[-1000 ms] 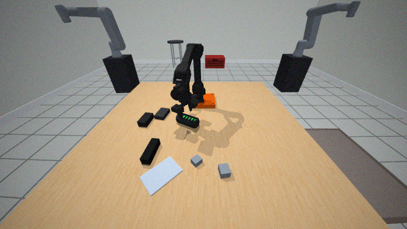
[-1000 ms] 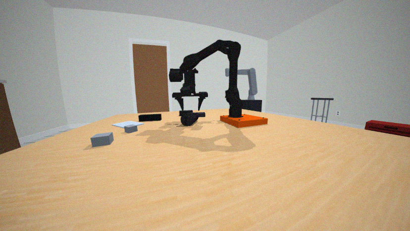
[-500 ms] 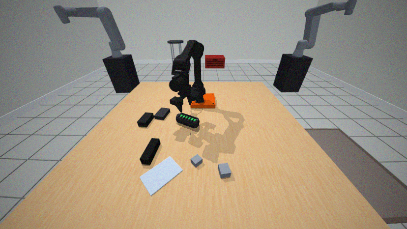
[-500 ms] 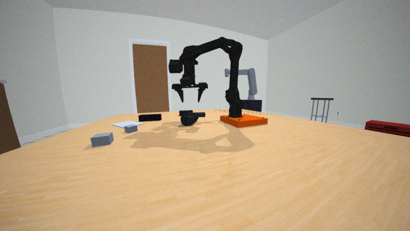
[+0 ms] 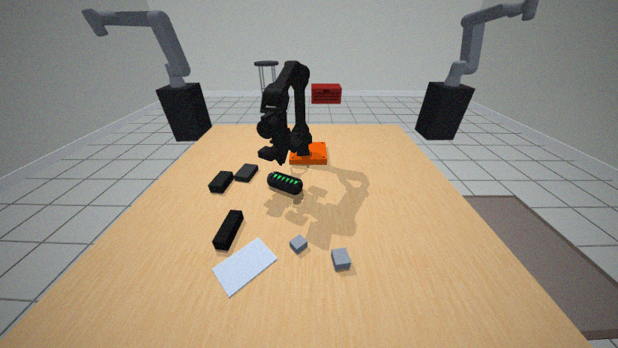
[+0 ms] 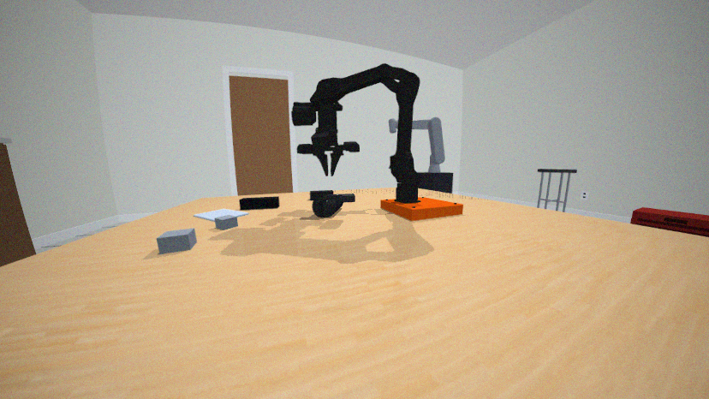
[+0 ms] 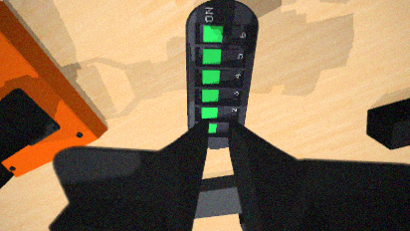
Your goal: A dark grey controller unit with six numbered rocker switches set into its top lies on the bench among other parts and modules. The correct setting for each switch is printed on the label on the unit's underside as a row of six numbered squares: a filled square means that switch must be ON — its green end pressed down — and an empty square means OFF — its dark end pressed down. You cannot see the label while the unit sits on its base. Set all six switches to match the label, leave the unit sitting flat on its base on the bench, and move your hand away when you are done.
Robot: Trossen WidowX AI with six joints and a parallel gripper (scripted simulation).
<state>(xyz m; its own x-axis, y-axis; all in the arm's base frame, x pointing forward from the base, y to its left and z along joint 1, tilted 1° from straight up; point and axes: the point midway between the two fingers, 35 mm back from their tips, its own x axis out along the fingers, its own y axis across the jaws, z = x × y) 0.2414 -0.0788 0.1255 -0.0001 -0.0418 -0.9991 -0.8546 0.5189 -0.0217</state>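
Note:
The dark grey controller unit (image 5: 284,185) (image 6: 324,208) (image 7: 226,67) sits on its base on the bench, switches up. In the wrist view its six switches run in a row, each showing a green end on the left, the side of the ON print. Whether each green end is pressed down is not clear. The fingers partly cover the switch nearest them. The label underneath is hidden. My gripper (image 5: 281,162) (image 6: 329,175) (image 7: 218,125) is shut on nothing, a narrow gap between its fingertips, and hangs above the unit without touching it.
Two dark modules (image 5: 221,181) (image 5: 246,172) lie left of the unit. A long black block (image 5: 228,229) (image 6: 259,203), a white sheet (image 5: 244,266) (image 6: 217,214) and two grey blocks (image 5: 298,244) (image 5: 341,259) lie farther from the arm. The orange arm base (image 5: 319,148) (image 6: 431,211) (image 7: 55,119) stands close by.

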